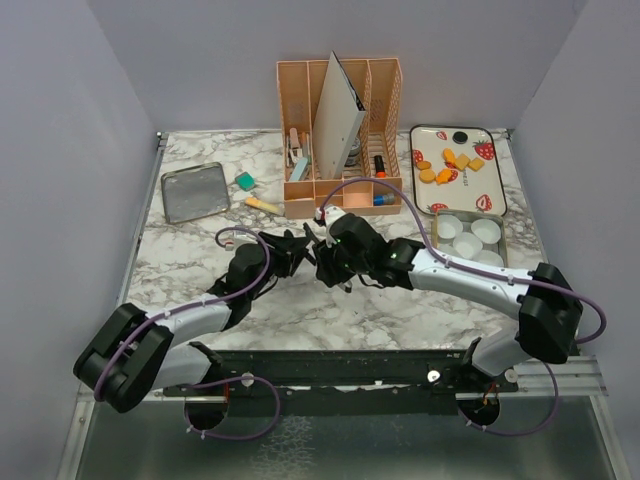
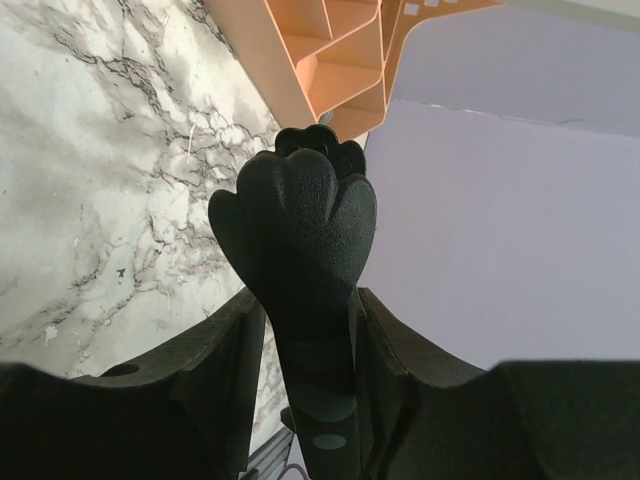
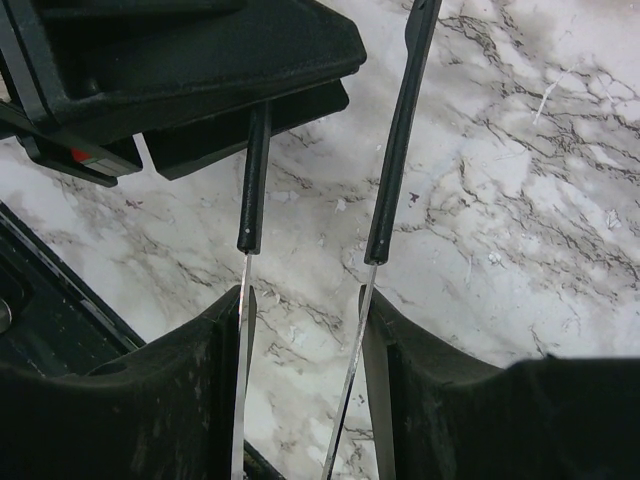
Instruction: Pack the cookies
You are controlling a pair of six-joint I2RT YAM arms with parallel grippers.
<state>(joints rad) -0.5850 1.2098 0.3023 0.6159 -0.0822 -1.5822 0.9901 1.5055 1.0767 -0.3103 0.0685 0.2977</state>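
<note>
Looks like tongs (image 3: 385,150) handover, worktop (image 1: 320,315) centre. My right hand (image 3: 305,330) is still part open around them; my left hand (image 2: 310,330), grip unclear. Next: reach the cookies (image 1: 450,165).

Your white-and-grey marble-patterned table (image 1: 300,310), plain pale lavender walls (image 1: 200,40) on three sides, soft even light.

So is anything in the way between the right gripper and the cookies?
Partly: the orange organizer's corner nearest the tray sits close to the straight line from the right gripper, still part open around the tongs, to the cookies. Nothing else visible lies between.
</note>
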